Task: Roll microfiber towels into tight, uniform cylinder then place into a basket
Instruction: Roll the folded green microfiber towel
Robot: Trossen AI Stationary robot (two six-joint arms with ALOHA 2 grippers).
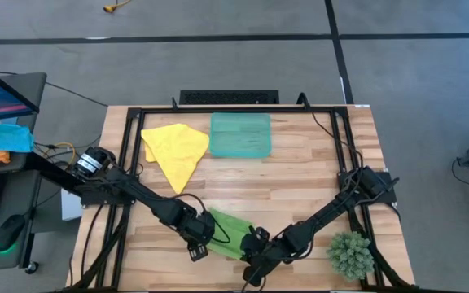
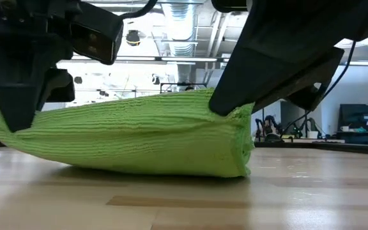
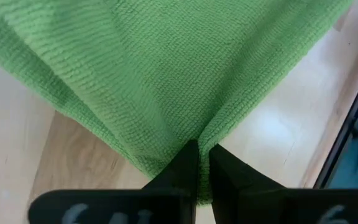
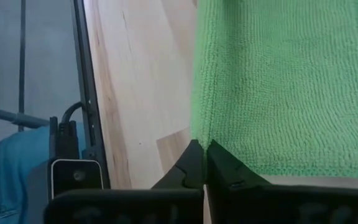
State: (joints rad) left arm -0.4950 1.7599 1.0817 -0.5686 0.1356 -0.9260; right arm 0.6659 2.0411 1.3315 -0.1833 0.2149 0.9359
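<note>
green towel: long axis across table, seemingly slightly diagonal | left gripper, right gripper: pinched on its ends

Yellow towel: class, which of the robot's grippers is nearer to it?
Left. The left gripper pinches one end of the green towel, just below the yellow towel in the high view. The right gripper pinches the other end, farther off.

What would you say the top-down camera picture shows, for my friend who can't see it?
Two dark robot arms meet at the table's near edge, the left pincer and right pincer each pinching an end of a lime green towel. A yellow towel and teal basket lie at the far side.
</note>
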